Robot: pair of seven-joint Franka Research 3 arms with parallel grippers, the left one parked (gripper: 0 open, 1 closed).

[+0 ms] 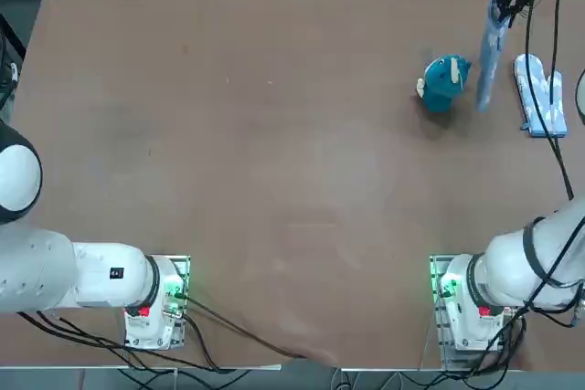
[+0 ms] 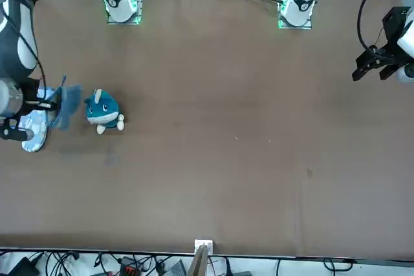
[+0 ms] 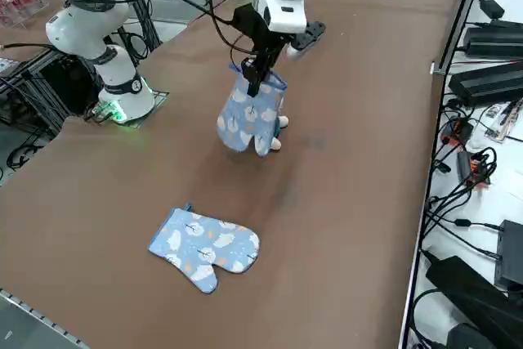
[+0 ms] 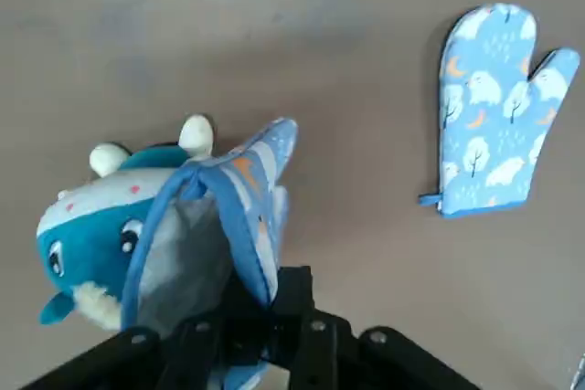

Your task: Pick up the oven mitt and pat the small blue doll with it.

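My right gripper point(image 3: 255, 69) is shut on the cuff of a pale blue oven mitt point(image 3: 249, 118), which hangs down from it above the table. In the top view the held oven mitt point(image 1: 489, 54) hangs edge-on just right of the small blue doll point(image 1: 444, 81). The doll point(image 2: 102, 110) is a teal plush with a lighter head and cream feet, lying on the table at the far right. In the wrist view the mitt's open cuff point(image 4: 222, 226) hangs close beside the doll point(image 4: 101, 226), and the gripper point(image 4: 265, 317) pinches the cuff edge. From the right side, the mitt hides most of the doll.
A second look-alike mitt point(image 1: 539, 94) lies flat on the table right of the held one, near the table's right edge point(image 3: 208, 248). Cables run along the far edge. The parked left arm point(image 1: 82, 276) sits at the near left.
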